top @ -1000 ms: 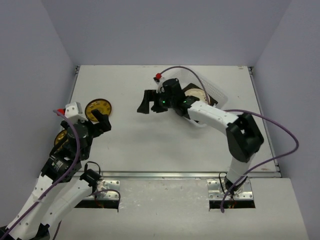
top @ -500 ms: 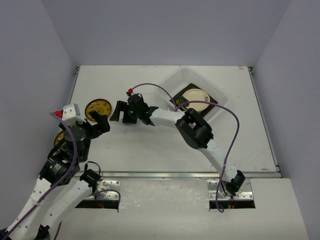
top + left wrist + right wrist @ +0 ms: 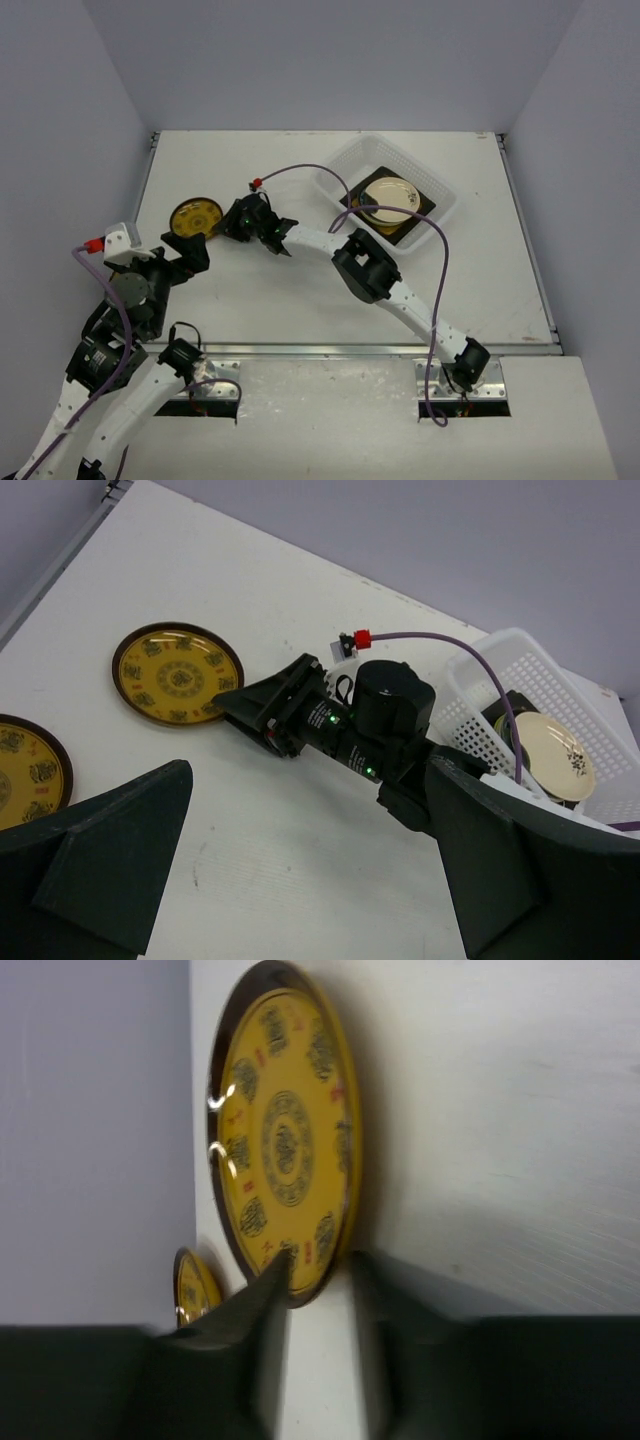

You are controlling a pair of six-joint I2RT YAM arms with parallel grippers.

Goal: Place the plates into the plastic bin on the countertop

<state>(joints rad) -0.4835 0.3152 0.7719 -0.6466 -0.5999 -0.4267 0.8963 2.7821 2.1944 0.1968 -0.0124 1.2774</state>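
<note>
The right tool (image 3: 318,1270) has its two fingers drawn close on either side of the near rim of a yellow plate (image 3: 285,1150), one over the face and one at the outer edge. Whether they pinch it I cannot tell, and the plate lies flat on the desk (image 3: 300,290). The plate has a dark brown rim, a round ornament in the middle and rings of dark and red marks that may be writing, too small to read. In the top view it sits left of centre, well apart from the desk's left edge. A second yellow plate (image 3: 25,770) lies beside it, at the left edge of the left wrist view. The left tool (image 3: 305,780) hangs wide open with nothing in it, near the first plate. Bare desk runs from there to the plastic bin (image 3: 345,165) at the upper right, near the far edge. The bin holds a cream plate (image 3: 388,192) on a dark piece (image 3: 412,226). The right arm and its purple cable (image 3: 300,168) cross this stretch. A metal front edge (image 3: 350,348) closes the desk at the bottom.
</note>
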